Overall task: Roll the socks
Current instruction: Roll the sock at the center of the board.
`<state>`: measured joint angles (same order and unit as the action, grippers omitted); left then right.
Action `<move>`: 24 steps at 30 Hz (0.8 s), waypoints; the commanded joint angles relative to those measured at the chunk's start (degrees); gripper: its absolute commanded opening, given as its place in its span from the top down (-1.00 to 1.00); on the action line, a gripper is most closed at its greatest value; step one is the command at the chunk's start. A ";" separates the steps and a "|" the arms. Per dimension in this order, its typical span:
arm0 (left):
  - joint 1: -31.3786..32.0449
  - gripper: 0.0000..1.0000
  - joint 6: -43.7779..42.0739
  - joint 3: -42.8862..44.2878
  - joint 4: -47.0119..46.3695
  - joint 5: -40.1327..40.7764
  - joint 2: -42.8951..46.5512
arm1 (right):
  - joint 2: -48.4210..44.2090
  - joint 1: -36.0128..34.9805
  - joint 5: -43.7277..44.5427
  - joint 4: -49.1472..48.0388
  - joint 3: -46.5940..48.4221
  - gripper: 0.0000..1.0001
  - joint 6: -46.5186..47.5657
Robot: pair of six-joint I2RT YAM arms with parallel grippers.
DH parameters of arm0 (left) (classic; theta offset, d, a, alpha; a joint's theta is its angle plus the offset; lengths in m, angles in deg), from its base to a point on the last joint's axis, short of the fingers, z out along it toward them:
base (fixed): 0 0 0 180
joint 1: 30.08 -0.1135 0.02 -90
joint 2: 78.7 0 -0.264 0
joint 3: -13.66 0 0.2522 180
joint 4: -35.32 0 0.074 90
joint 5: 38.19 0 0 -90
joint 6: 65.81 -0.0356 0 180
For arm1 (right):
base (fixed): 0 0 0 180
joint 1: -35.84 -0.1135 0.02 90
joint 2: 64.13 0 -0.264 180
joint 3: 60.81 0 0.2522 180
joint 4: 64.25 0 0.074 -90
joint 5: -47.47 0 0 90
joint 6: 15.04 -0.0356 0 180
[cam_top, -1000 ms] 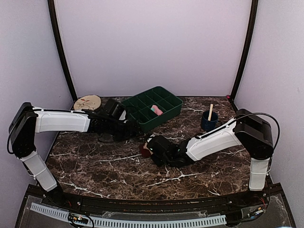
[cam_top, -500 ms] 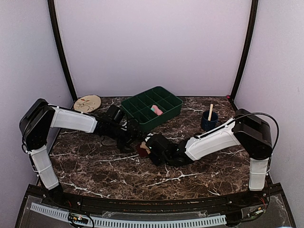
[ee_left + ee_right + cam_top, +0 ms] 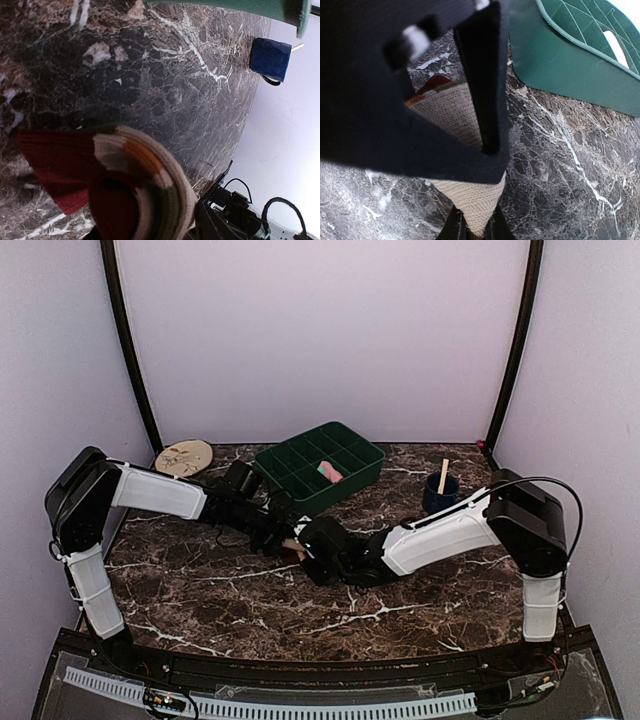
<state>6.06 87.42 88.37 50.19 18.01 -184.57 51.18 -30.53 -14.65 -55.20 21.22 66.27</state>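
Observation:
The beige sock with maroon, olive and orange stripes (image 3: 135, 185) is rolled up on the marble near the table's middle (image 3: 296, 546). My right gripper (image 3: 472, 227) is shut on its plain beige end (image 3: 470, 200), the fabric pinched between the two fingertips. My left gripper (image 3: 281, 533) has come in from the left and lies right against the roll. Its black fingers (image 3: 480, 75) cover part of the sock in the right wrist view, and I cannot see how wide they stand. The pink sock (image 3: 328, 472) lies in a compartment of the green tray.
The green compartment tray (image 3: 300, 462) stands just behind the two grippers. A blue cup (image 3: 439, 496) holding a wooden stick is at the back right. A round beige disc (image 3: 184, 455) lies at the back left. Purple walls close in the sides and back.
The left arm swung right and forward until its gripper met the sock roll. The right gripper crept a little to the left, still holding the sock.

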 commanded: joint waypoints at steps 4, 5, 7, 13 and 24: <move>-0.54 0.53 0.01 1.60 0.07 0.47 -0.13 | 1.32 -0.87 -2.22 -1.37 1.59 1.00 0.71; -0.54 0.64 -0.17 1.73 0.32 0.95 -0.13 | 1.32 -0.86 -2.39 -1.09 1.68 1.00 0.51; -0.54 0.82 -0.85 2.07 0.57 1.62 -0.18 | 1.45 -0.81 -2.67 -0.57 1.73 1.00 -0.08; -0.54 1.00 -4.63 5.00 2.01 3.50 -2.04 | 2.39 -0.20 -3.59 3.49 3.14 1.00 -4.85; -2.89 1.00 -11.46 4.25 -8.70 0.60 -7.30 | -1.83 3.93 -14.98 2.39 -1.78 0.49 -16.07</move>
<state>5.47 79.48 93.09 48.72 19.15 -191.30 52.51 -27.32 -22.65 -51.73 21.70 54.91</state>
